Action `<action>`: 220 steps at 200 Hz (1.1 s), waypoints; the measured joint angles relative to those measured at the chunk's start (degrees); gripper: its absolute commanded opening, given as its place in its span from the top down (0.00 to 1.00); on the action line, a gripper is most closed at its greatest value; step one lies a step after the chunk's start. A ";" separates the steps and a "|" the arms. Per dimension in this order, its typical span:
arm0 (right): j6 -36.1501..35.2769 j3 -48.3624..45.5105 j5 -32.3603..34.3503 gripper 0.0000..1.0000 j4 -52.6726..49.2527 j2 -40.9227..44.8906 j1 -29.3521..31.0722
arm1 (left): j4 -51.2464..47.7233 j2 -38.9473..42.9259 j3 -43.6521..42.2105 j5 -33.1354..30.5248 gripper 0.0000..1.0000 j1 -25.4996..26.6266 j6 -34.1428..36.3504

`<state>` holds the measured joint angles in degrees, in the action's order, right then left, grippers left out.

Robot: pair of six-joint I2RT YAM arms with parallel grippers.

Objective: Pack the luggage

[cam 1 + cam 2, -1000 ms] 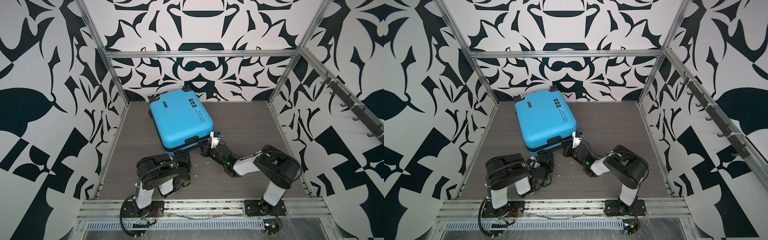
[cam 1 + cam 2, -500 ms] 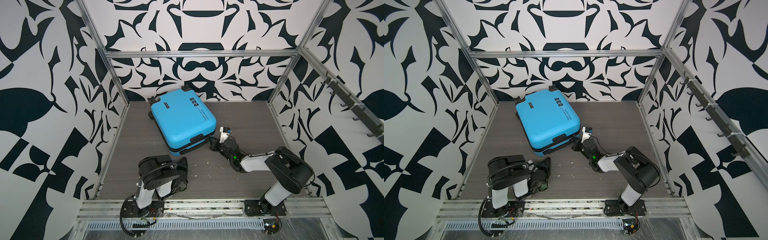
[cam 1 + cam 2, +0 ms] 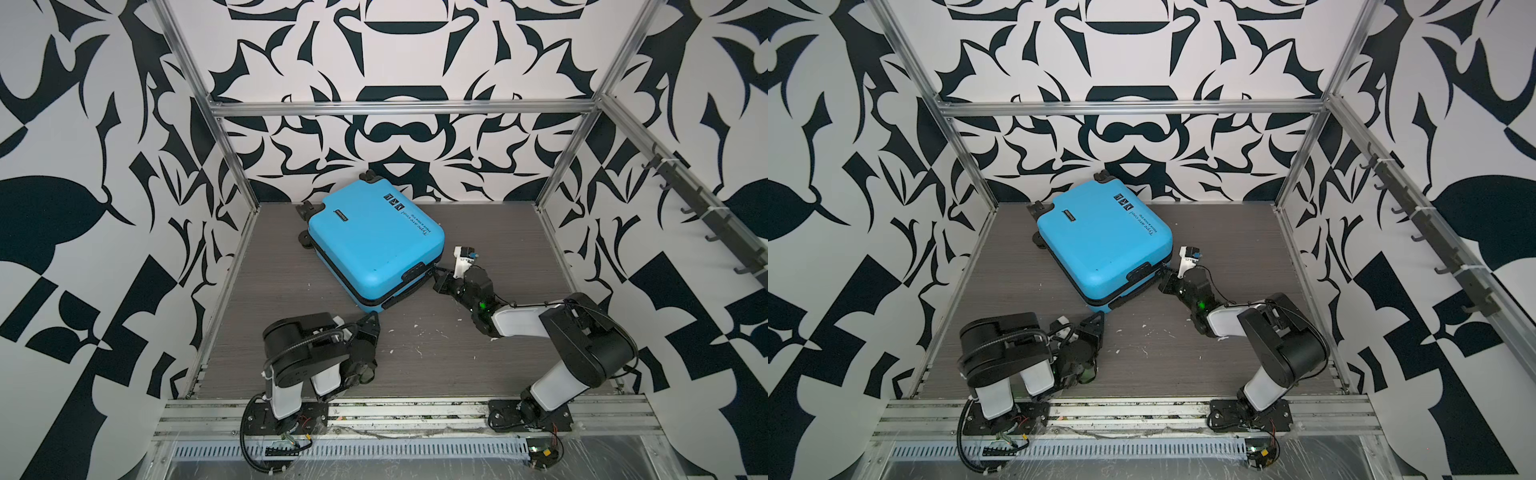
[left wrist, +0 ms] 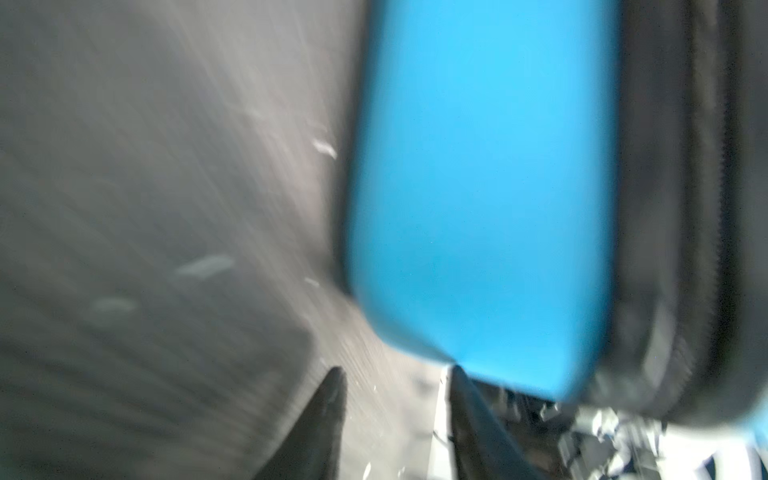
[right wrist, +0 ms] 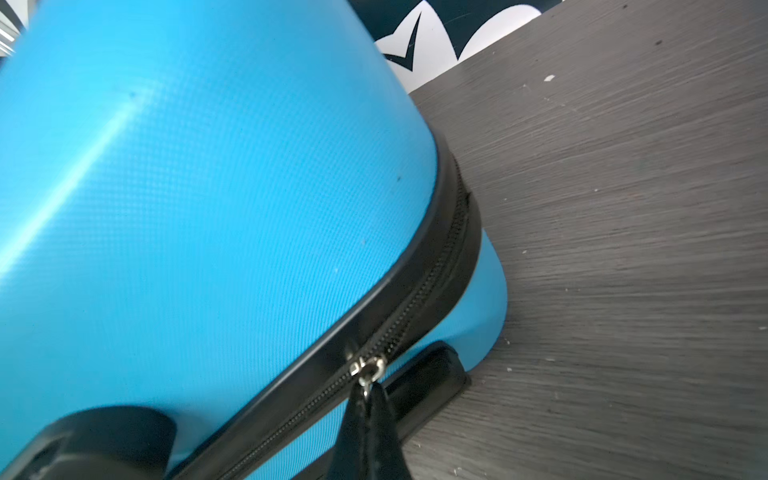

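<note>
luggage closed, lying flat on table, far centre-left. right fingers pinched on zipper pull at its near-right edge. left fingers parted, holding nothing, just short of its near corner.

blue luggage lies flat, seemingly zipped shut.

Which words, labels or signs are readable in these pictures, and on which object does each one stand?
"Type are cool": black print on the blue luggage, seen upside down in both top views.
Smaller line beside it: too small to read.
Black label on the shell: too small.
Three square stickers: unreadable.
Wrist views: no text.
</note>
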<state>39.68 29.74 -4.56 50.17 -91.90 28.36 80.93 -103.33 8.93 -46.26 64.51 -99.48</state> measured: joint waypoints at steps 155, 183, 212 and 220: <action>-11.08 10.43 -7.34 0.23 -27.52 20.44 -7.52 | -62.82 53.62 11.47 -3.96 0.30 4.28 32.65; -10.21 19.52 -10.14 0.22 -28.11 12.79 -10.14 | -69.31 58.23 11.30 -6.01 0.28 4.02 34.97; -8.31 26.53 -13.70 0.22 -28.06 3.74 -11.50 | -76.56 64.26 11.45 -4.61 0.26 -1.22 35.04; -7.72 28.00 -14.95 0.22 -27.98 1.27 -11.52 | -78.40 65.88 11.45 -3.17 0.26 -3.76 35.01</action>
<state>31.97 57.74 -19.51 22.20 -90.63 16.84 2.52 -37.45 20.38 -49.43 60.75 -64.47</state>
